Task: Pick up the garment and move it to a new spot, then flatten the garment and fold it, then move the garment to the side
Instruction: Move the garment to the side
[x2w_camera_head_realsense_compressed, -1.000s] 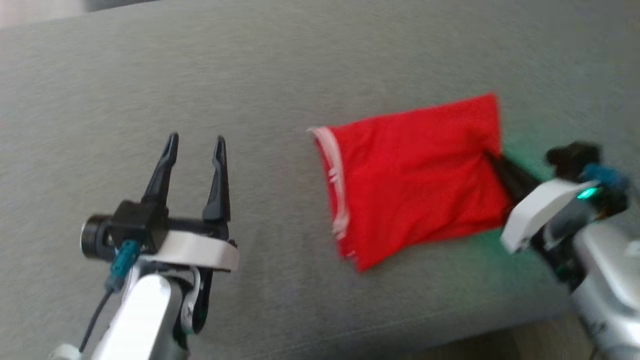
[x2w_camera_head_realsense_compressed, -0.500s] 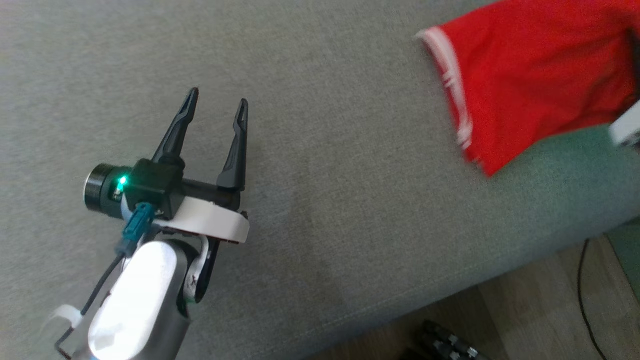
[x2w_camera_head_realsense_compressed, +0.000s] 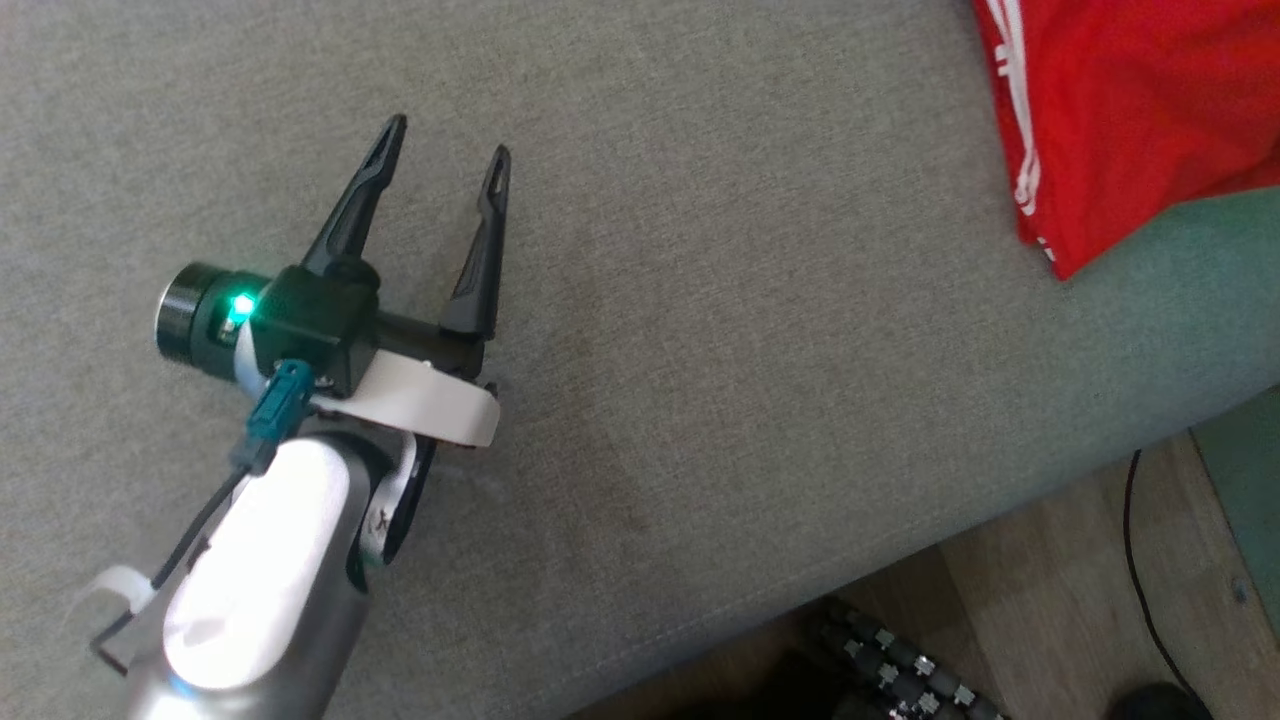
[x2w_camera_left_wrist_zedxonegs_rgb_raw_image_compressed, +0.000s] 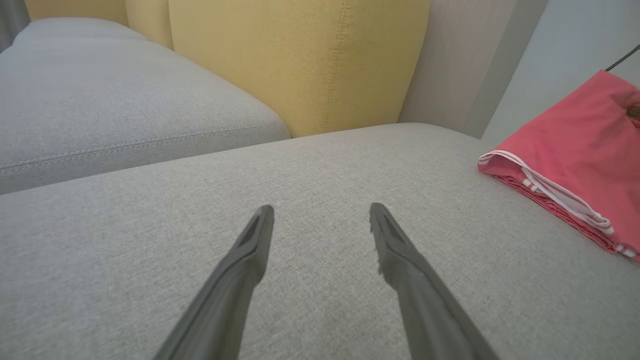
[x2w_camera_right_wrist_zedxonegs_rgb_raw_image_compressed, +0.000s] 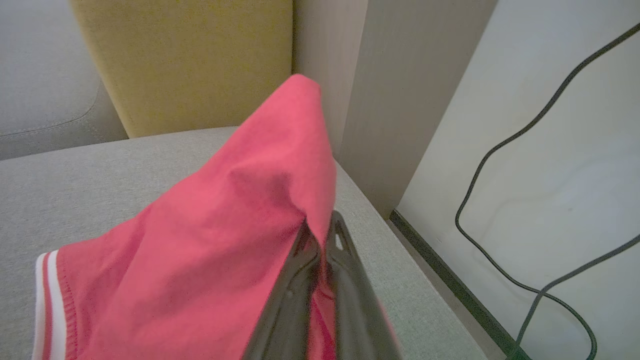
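A: Garment (x2w_camera_head_realsense_compressed: 1130, 110), where?
B: At the right end of the grey seat cushion (x2w_camera_head_realsense_compressed: 700, 300), near its front edge. It looks folded, with one side lifted.
A: Hands?
B: My right gripper (x2w_camera_right_wrist_zedxonegs_rgb_raw_image_compressed: 321, 225) is pinched on its raised edge. My left gripper (x2w_camera_head_realsense_compressed: 449, 136) hovers spread and empty, well apart.
A: Risks?
B: A single pinch on thin cloth, so I judge the fold may sag open or slide off to the floor (x2w_camera_head_realsense_compressed: 1050, 600). The cable (x2w_camera_right_wrist_zedxonegs_rgb_raw_image_compressed: 500, 165) nearby might snag.

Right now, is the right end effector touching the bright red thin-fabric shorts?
Touching. The right wrist view shows the right end effector shut on a fold of the red shorts.
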